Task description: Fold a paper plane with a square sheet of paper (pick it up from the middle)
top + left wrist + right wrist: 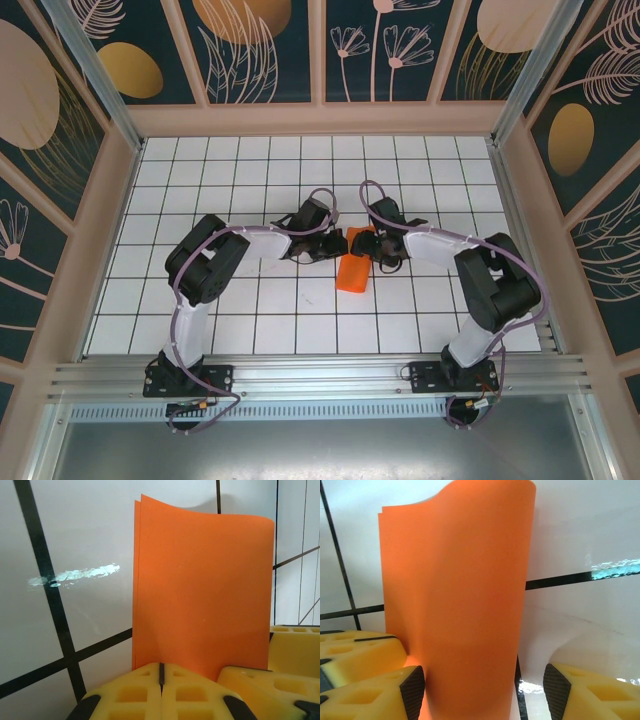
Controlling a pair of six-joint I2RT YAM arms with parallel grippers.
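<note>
The square sheet of paper (355,272) is bright orange and folded double, its two layers showing at the top left edge (200,595). It is held close to the table between the two wrists. My left gripper (338,247) is shut, its yellow pads (161,672) pressed together on the sheet's near edge. My right gripper (368,245) is open around the same sheet (460,605). The paper lies against its left fingertip (412,690), and the right fingertip (555,687) stands apart from it. A paper plane is out of view.
The white grid table (250,170) lies under both arms, inside a walled frame with a metal rail (320,380) along the near edge. A smeared whitish mark (75,575) sits on a tile left of the paper.
</note>
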